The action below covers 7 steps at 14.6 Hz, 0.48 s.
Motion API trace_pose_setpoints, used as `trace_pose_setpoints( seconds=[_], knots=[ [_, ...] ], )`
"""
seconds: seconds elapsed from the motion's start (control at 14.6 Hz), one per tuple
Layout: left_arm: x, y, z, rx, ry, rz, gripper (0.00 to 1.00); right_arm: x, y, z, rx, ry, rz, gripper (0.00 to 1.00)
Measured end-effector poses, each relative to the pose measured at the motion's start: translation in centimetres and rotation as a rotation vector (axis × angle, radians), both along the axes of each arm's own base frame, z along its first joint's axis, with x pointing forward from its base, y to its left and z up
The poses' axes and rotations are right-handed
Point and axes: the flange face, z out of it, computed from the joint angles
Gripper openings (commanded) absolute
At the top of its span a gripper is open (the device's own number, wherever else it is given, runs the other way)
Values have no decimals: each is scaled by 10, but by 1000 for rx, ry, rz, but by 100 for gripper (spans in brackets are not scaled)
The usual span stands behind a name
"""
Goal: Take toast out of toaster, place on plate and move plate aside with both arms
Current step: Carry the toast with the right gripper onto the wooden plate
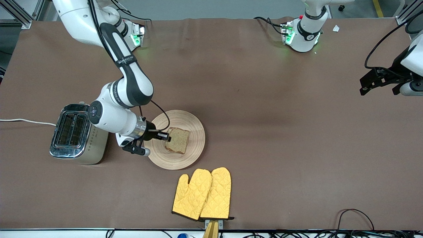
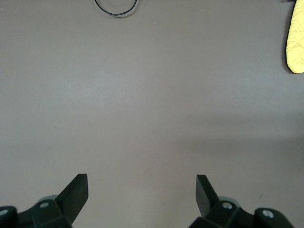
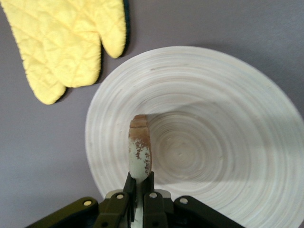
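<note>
One slice of toast (image 1: 177, 140) hangs pinched edge-on in our right gripper (image 1: 164, 135), directly over the plate (image 1: 195, 145). Our left gripper (image 2: 141, 192) waits with its jaws spread wide and holding nothing above bare table (image 2: 152, 95), well apart from the plate.

Likely a robotics lab: aluminium framing (image 1: 19, 15), brown-covered table (image 1: 264, 99).
</note>
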Motion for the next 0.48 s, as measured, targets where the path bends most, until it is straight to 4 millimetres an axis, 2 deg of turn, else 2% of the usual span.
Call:
trace_pose_setpoints(
  seconds=[0.21,0.48],
  knots=[
    [0,1,0,0,0,1,100,-2,-29,-22,-18,15,30,0],
    [0,1,0,0,0,1,100,-11,-43,-38,-29,29,63,0]
  ],
)
